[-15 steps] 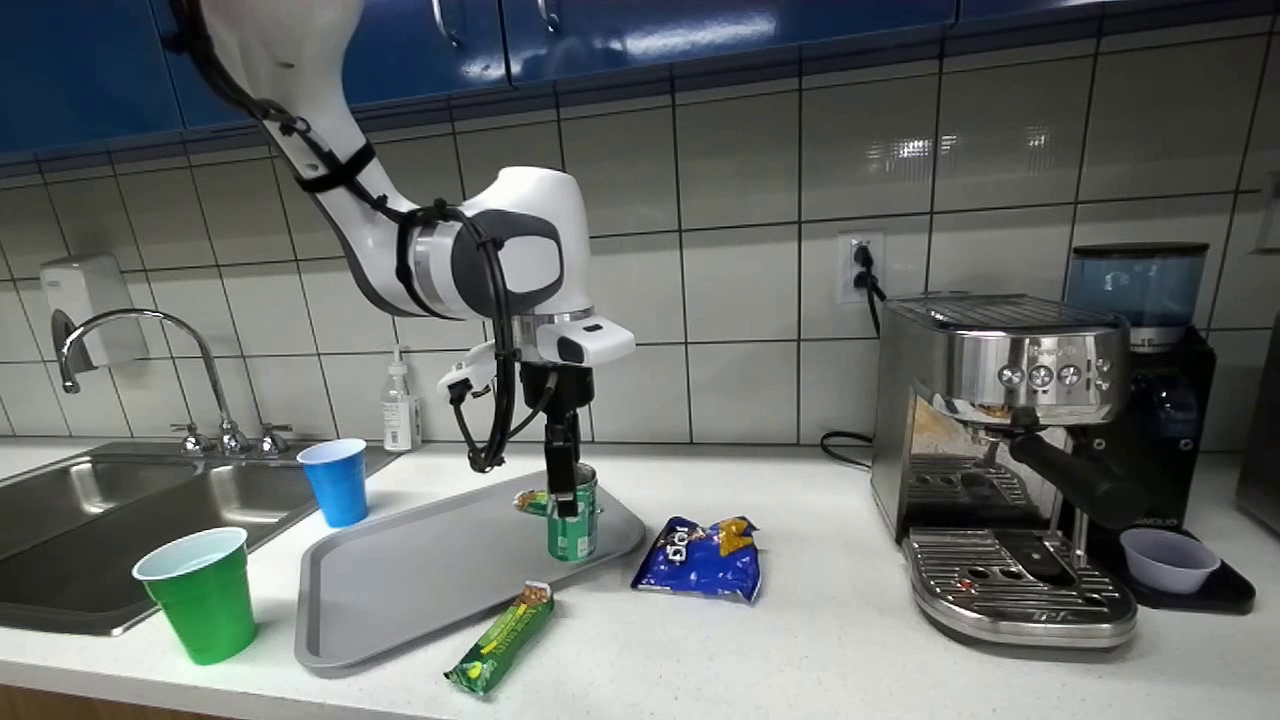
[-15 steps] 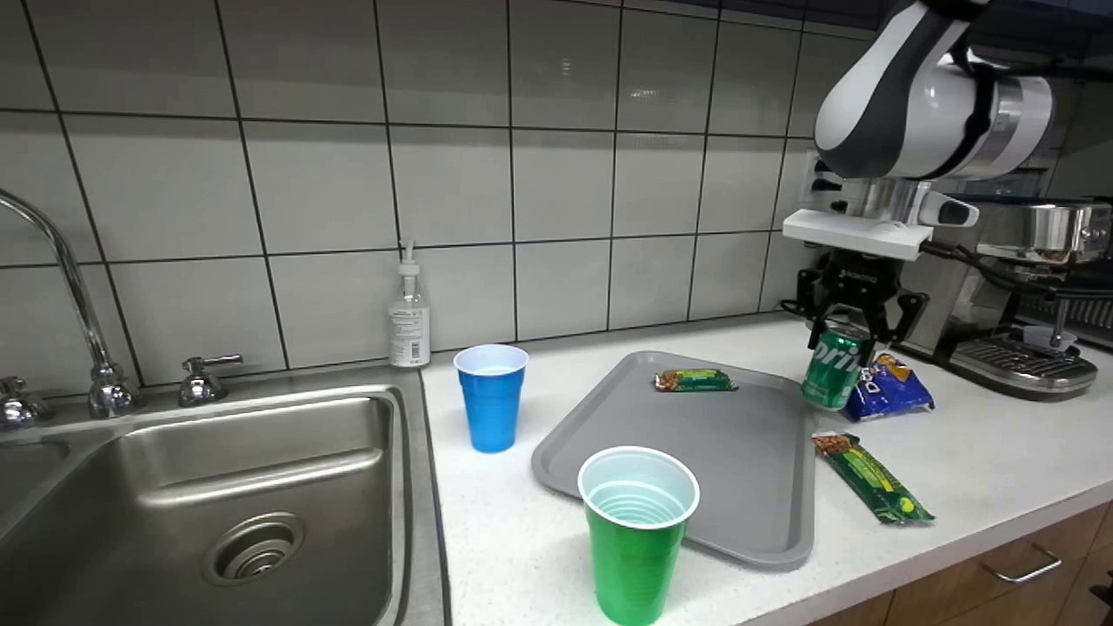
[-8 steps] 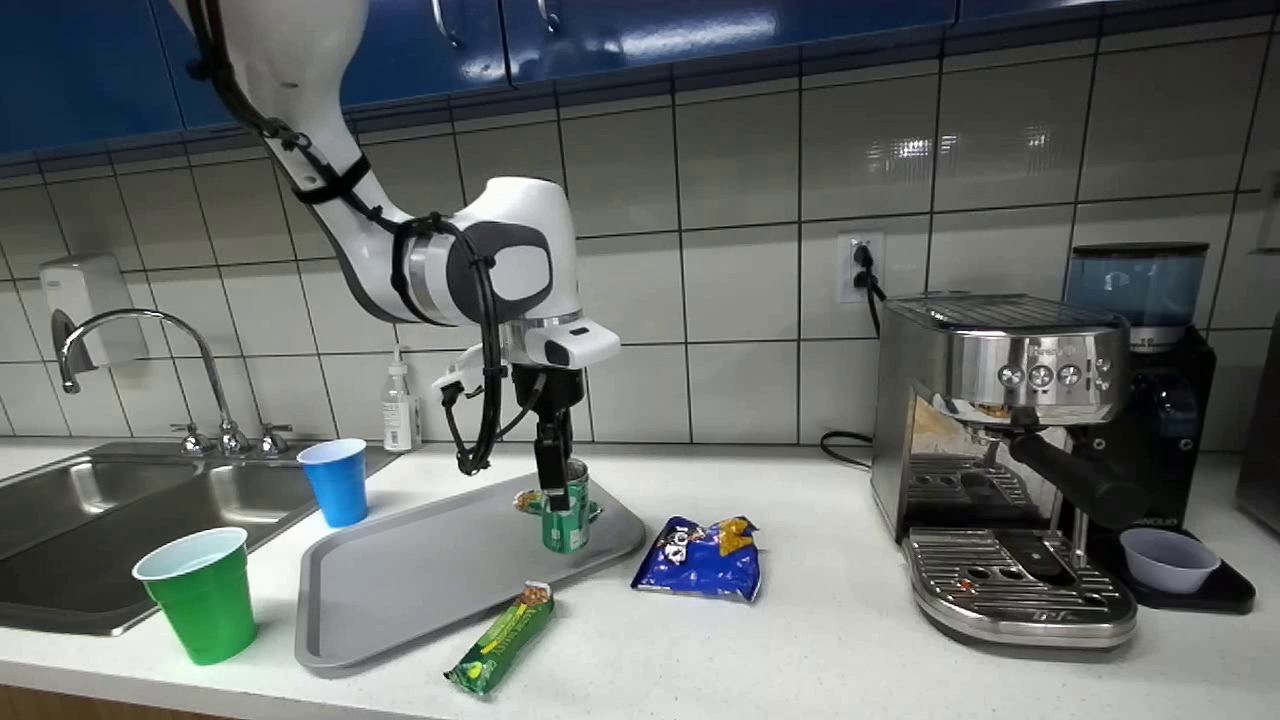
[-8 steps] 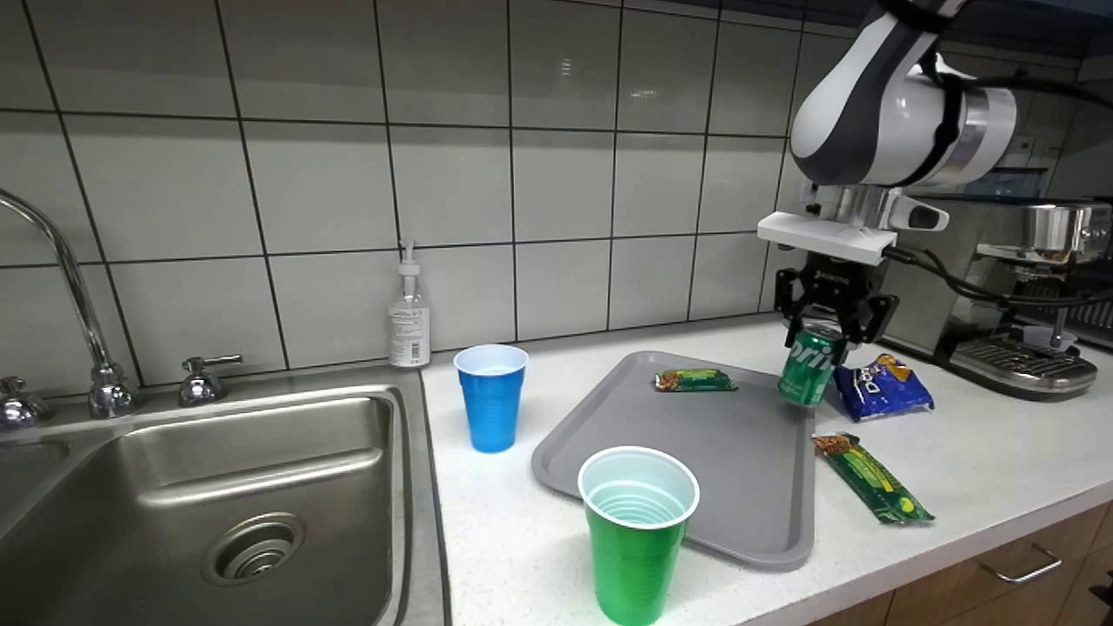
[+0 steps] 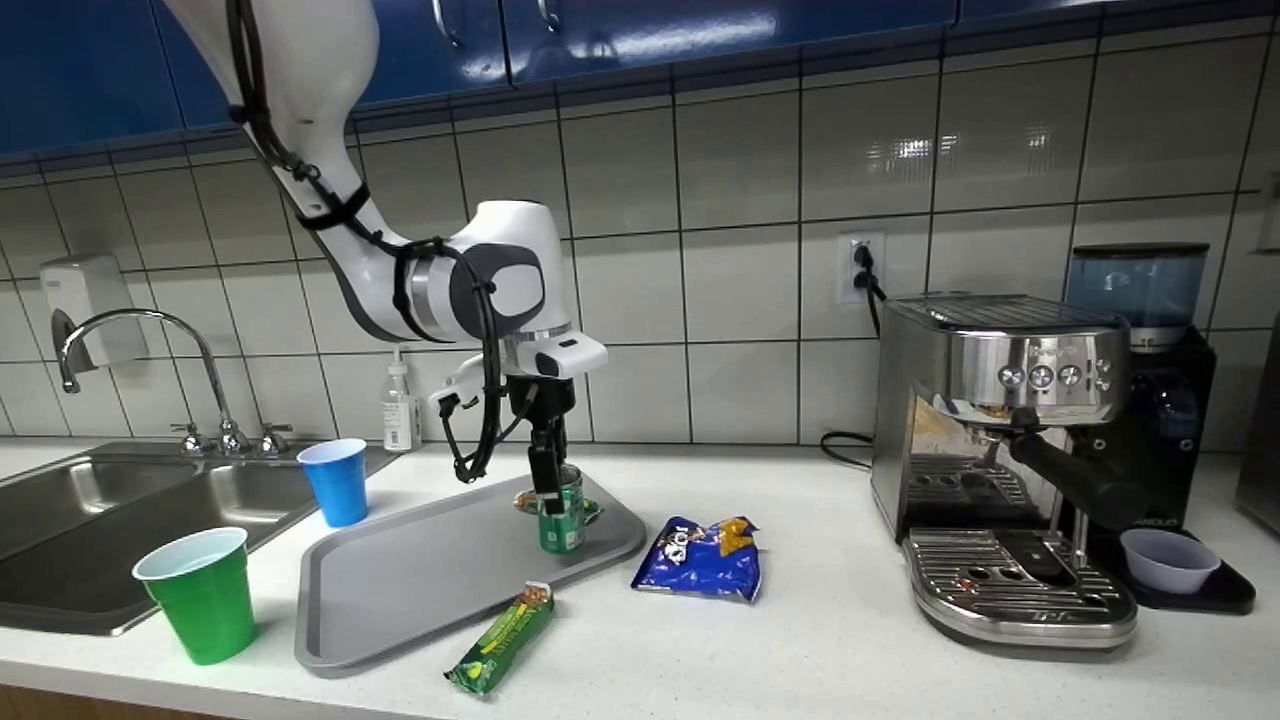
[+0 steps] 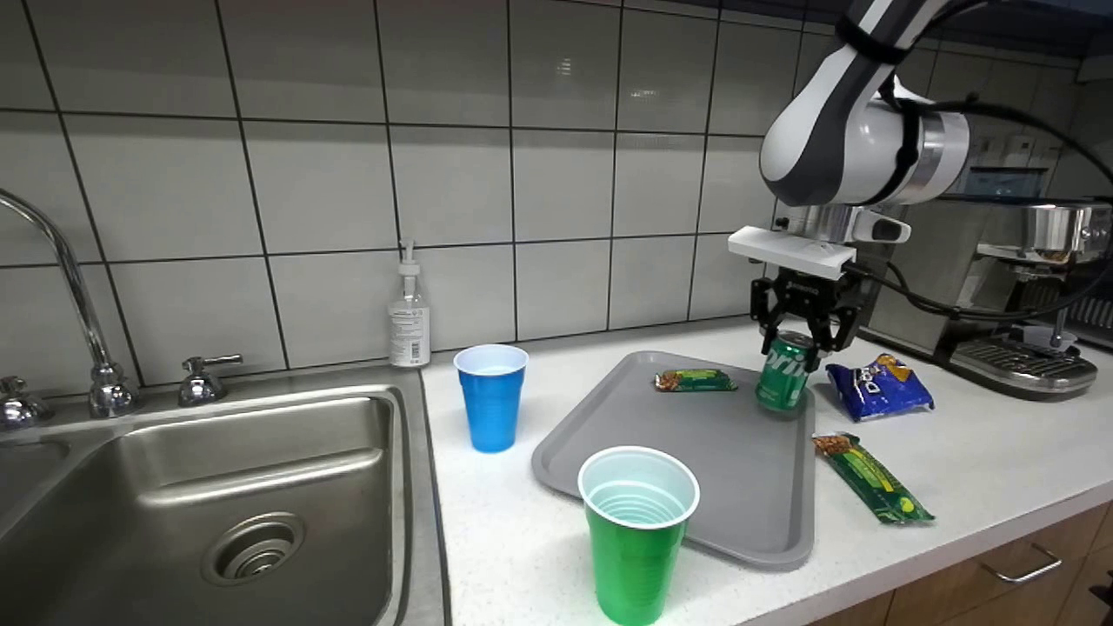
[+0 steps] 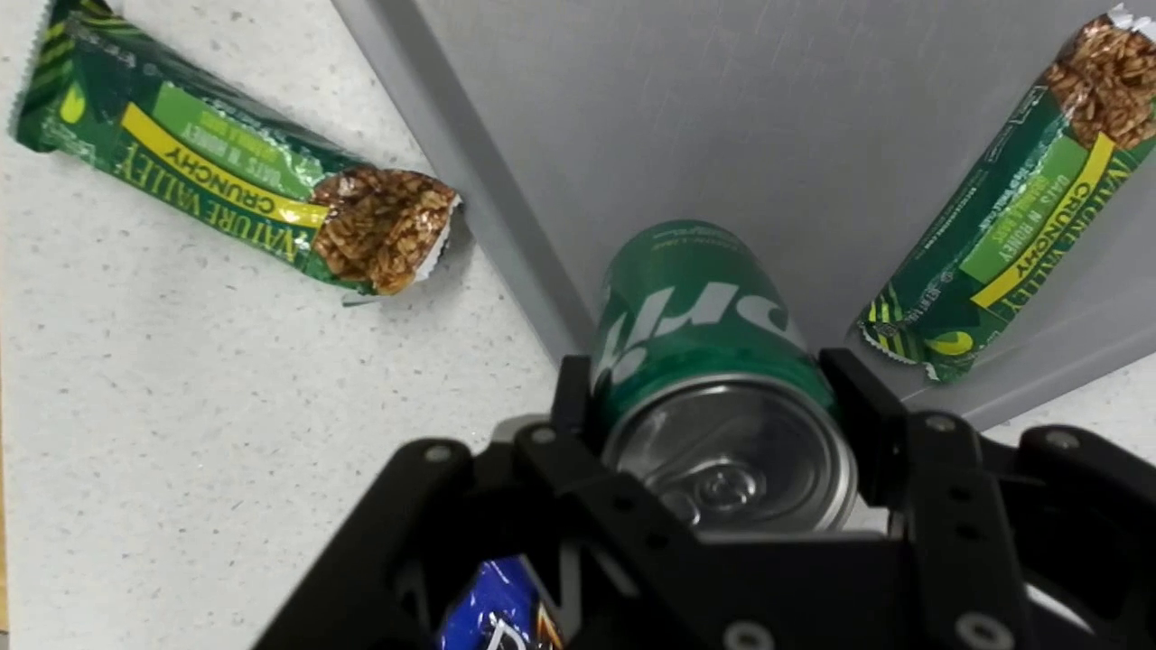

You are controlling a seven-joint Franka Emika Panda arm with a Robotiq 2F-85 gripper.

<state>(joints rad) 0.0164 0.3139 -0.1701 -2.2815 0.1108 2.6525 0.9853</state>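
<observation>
My gripper [image 7: 707, 368] is shut on a green Sprite can [image 7: 700, 311], one finger at each side near the top. The can also shows in both exterior views [image 5: 563, 532] [image 6: 783, 381]. It stands nearly upright over the grey tray [image 6: 696, 469], near the edge. I cannot tell whether its base touches the tray. A green granola bar [image 6: 696, 380] lies on the tray beside the can. A second green granola bar [image 7: 226, 171] lies on the counter just off the tray. A blue chip bag [image 5: 698, 560] lies on the counter by the tray.
A green cup [image 6: 637, 556] and a blue cup [image 6: 491, 400] stand between the tray and the metal sink [image 6: 417, 487]. A soap bottle [image 6: 409, 322] stands at the tiled wall. A steel coffee machine [image 5: 1010, 380] stands beyond the chip bag.
My gripper has carried the can from beside the chip bag toward the sink, over the tray's edge, and come down a little. The other things have not moved.
</observation>
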